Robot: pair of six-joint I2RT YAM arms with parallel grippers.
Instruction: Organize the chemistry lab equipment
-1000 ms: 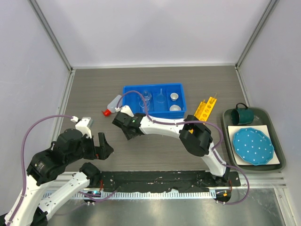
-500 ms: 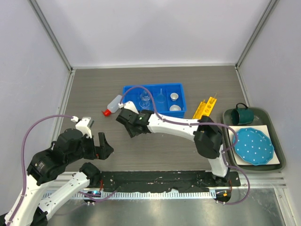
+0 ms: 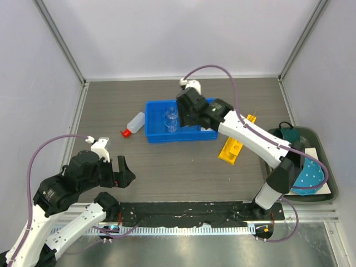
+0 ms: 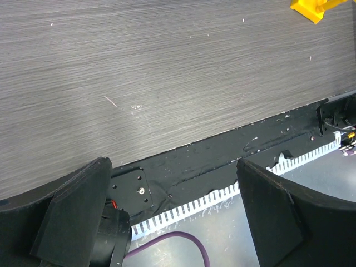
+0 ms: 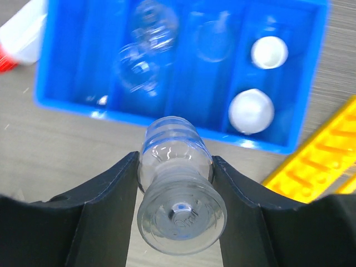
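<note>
My right gripper is shut on a small clear glass beaker, held above the near wall of the blue tray. From above, the right gripper hangs over the tray's middle and right half. In the tray lie two more glass beakers, a glass funnel and two white dishes. A red-capped squeeze bottle lies left of the tray. The yellow tube rack lies to its right. My left gripper is open and holds nothing, low at the near left.
A dark tray at the right holds the teal mug and the blue dotted plate, both partly hidden by my right arm. The black base strip and metal edge run under my left gripper.
My right arm has swung from the table in front of the tray, near the squeeze bottle, up and back over the blue tray. The left arm has stayed put.
</note>
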